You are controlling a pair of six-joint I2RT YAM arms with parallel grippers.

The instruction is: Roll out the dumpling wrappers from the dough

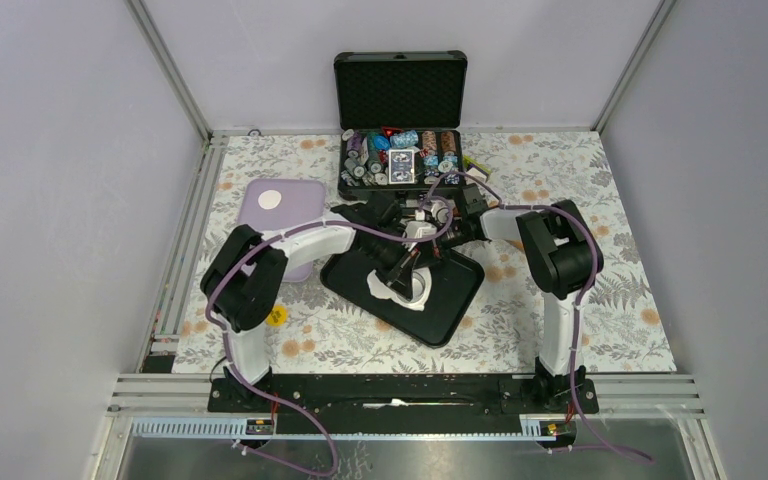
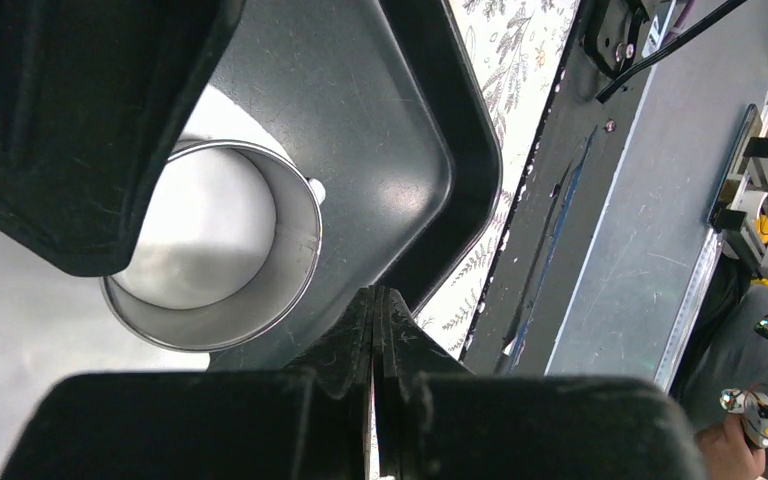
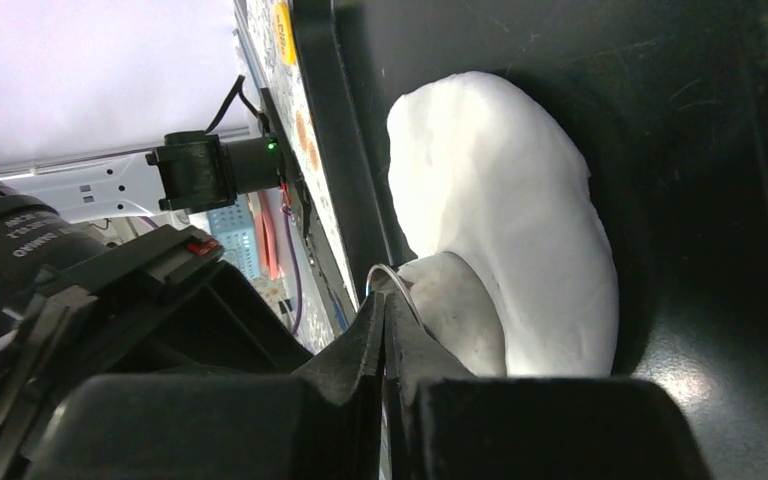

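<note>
One dough (image 3: 500, 190) lies in the black tray (image 2: 380, 130), a flat, uneven white sheet near the tray's left side. One steel ring (image 2: 295, 250) stands on it, and dough fills its round. One wrapper (image 1: 270, 199), a small neat white disc, lies well apart on the lilac board (image 1: 300, 215) left of the tray.

Both arms reach in over the tray. The left pincer (image 2: 375, 300) is pressed shut with nothing between its fingers, its tip just beside the ring over bare tray. The right pincer (image 3: 385, 305) is also closed tight, with its tip at the ring's thin rim. I cannot tell whether it pinches the rim.

Beyond the tray stands one open black case (image 1: 400, 90) of chips, and one small yellow thing (image 1: 276, 316) lies on the floral surface (image 1: 580, 300) near the left arm.

Only the top view shows the wrapper, board and case. There the arms hide most of the ring. The left wrist view shows most of the ring's mouth. The right wrist view shows the dough's thick rounded edge outside the ring.
</note>
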